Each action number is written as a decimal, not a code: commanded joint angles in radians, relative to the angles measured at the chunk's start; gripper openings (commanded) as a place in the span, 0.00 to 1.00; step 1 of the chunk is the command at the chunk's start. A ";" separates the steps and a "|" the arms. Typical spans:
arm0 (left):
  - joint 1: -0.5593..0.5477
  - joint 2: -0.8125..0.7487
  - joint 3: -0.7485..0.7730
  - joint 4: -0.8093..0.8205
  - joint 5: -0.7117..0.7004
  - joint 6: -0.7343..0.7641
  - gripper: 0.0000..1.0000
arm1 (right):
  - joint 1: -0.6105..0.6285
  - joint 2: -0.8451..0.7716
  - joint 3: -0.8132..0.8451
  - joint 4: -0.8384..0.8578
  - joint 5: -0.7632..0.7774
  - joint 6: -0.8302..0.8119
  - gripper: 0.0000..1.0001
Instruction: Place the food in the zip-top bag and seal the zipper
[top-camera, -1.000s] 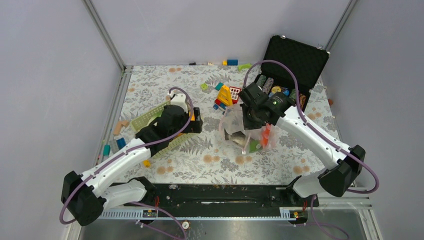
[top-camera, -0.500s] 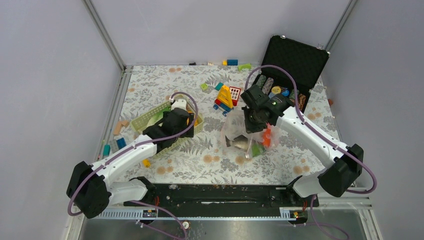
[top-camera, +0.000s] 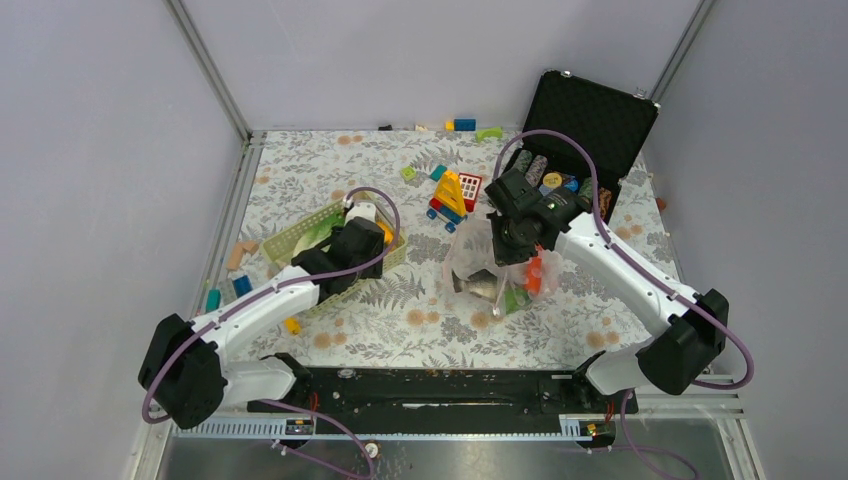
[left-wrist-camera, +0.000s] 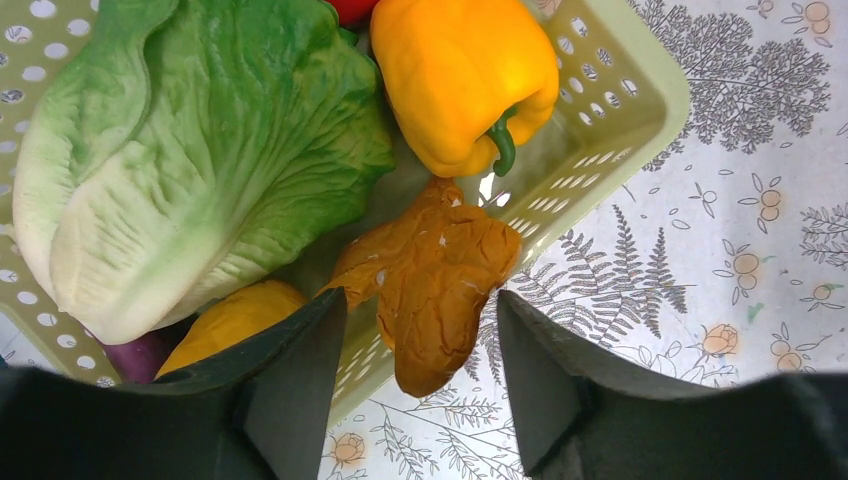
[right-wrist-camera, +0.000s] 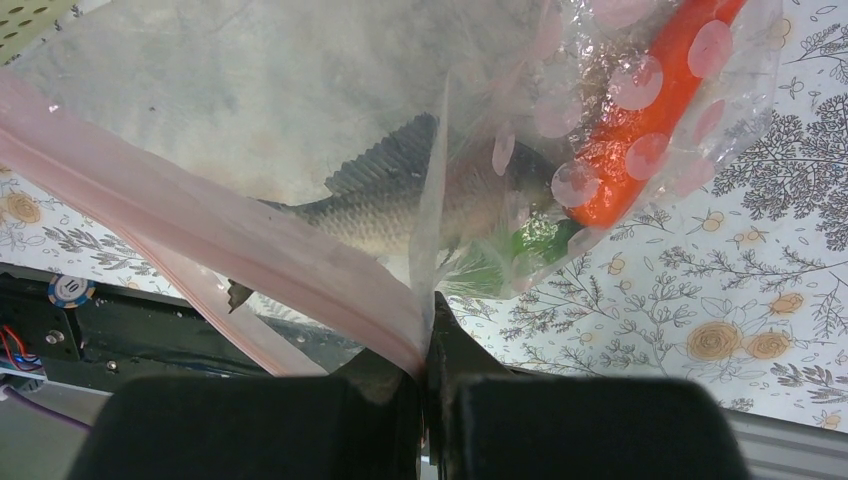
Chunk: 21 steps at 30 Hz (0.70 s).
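In the left wrist view a pale green basket (left-wrist-camera: 610, 110) holds food: a lettuce (left-wrist-camera: 200, 150), a yellow pepper (left-wrist-camera: 460, 70) and a yellow piece (left-wrist-camera: 235, 315). A brown crinkled piece (left-wrist-camera: 440, 275) hangs over the basket's rim. My left gripper (left-wrist-camera: 420, 300) is open, one finger on each side of the brown piece, with a gap on both sides. My right gripper (right-wrist-camera: 428, 300) is shut on the zipper (right-wrist-camera: 200, 215) of the clear zip-top bag (top-camera: 480, 265) and holds it up. Inside the bag lie a grey fish (right-wrist-camera: 380, 210), an orange carrot (right-wrist-camera: 650, 110) and a green piece (right-wrist-camera: 530, 240).
An open black case (top-camera: 590, 120) with poker chips stands at the back right. Coloured building blocks (top-camera: 452, 195) sit behind the bag, more blocks (top-camera: 240, 255) lie left of the basket, and a few (top-camera: 465, 125) line the far edge.
My left gripper has come down closer to the basket's right end and its jaws have narrowed around the brown piece. The right gripper has lowered the bag slightly.
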 joint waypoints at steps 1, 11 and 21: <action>0.005 0.017 0.030 0.008 -0.033 0.024 0.55 | -0.012 -0.032 -0.001 0.005 -0.009 -0.012 0.00; 0.004 0.006 0.057 0.009 -0.069 0.031 0.24 | -0.017 -0.036 -0.008 0.006 -0.008 -0.008 0.00; 0.005 -0.082 0.094 0.010 -0.122 0.040 0.00 | -0.018 -0.031 -0.005 0.006 -0.012 -0.004 0.00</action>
